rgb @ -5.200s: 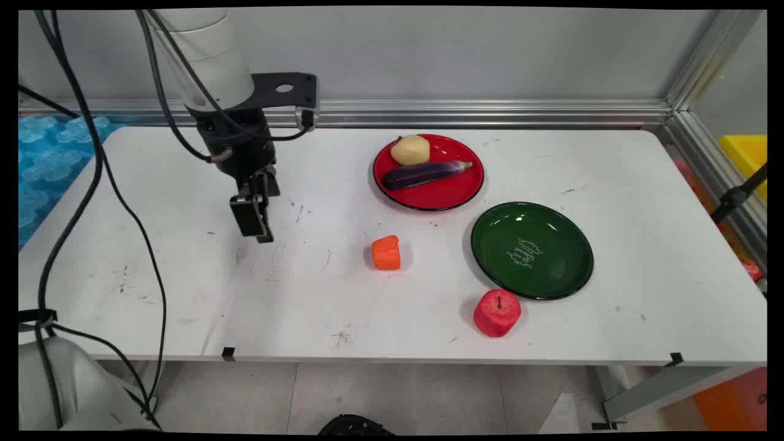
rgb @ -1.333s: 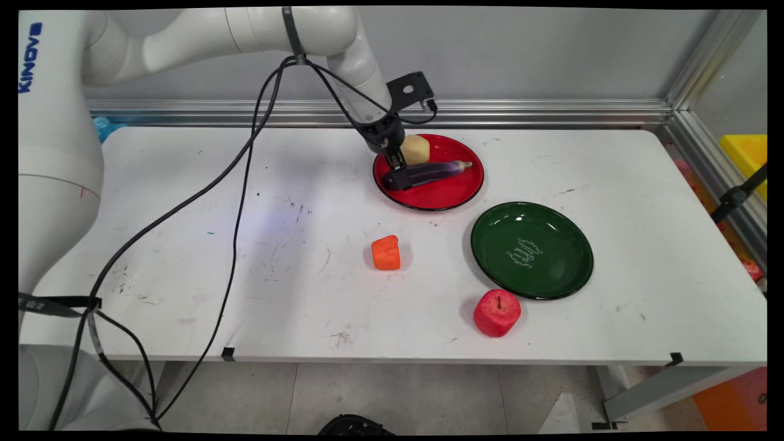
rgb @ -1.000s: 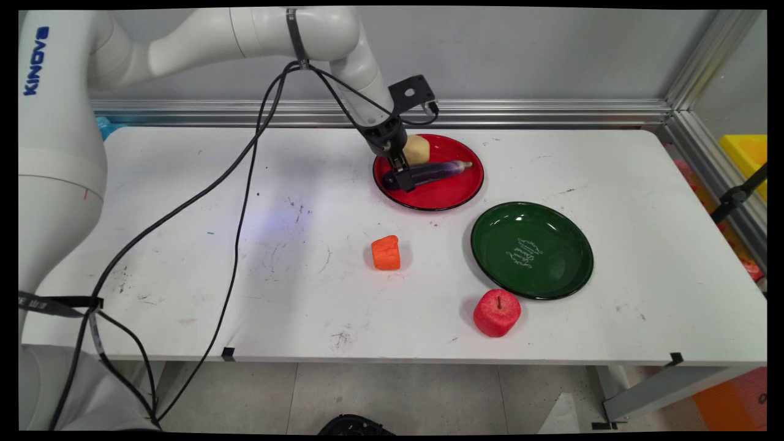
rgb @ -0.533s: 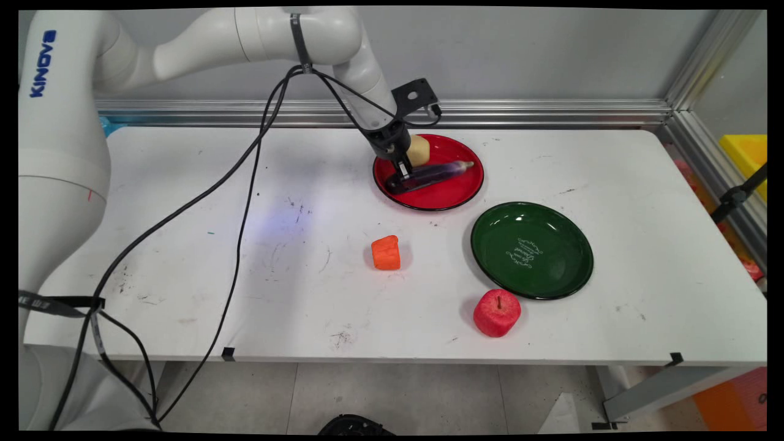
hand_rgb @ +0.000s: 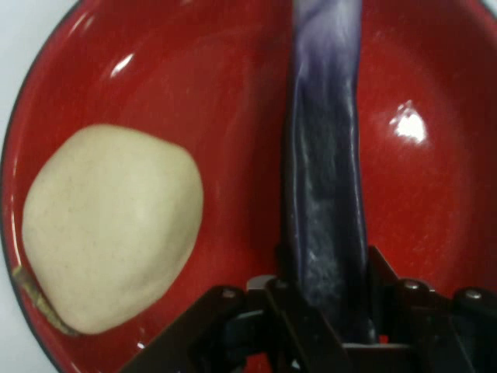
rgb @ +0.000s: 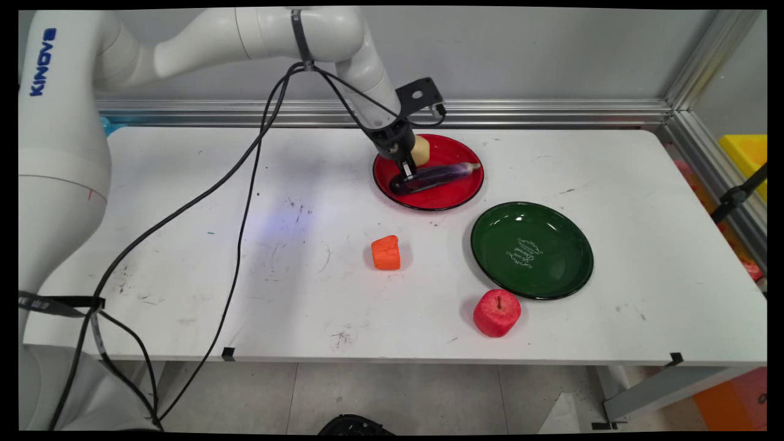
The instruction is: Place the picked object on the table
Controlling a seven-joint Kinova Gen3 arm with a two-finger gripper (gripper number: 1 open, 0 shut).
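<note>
White table (rgb: 184, 245), scuffed and marked in places. The white arm (rgb: 257, 30) reaches in from the upper left, black cables (rgb: 245, 184) drooping from it down across the table's left half.

Green plate (rgb: 531, 250) sits right of centre. Red plate (rgb: 450, 195) lies behind it, toward the wall and a little left; the two are near each other but apart.

Eggplant (rgb: 442, 174), long and dark purple, lies across the red plate, its stem end pointing right. In the hand view the eggplant (hand_rgb: 326, 155) runs straight up from between the fingers.

Red apple (rgb: 497, 313) stands on the table just in front of the green plate's near rim.

Potato (rgb: 421, 149), pale yellow, rests on the back of the red plate, just beside the eggplant; hand view shows the potato (hand_rgb: 112, 225) at the plate's rim (hand_rgb: 46, 70).

Orange pepper piece (rgb: 386, 253) on bare table, left of the green plate, in front of the red one.

Gripper (rgb: 404, 182) is low over the red plate, fingers closed against the eggplant's blunt left end, one on each side.
</note>
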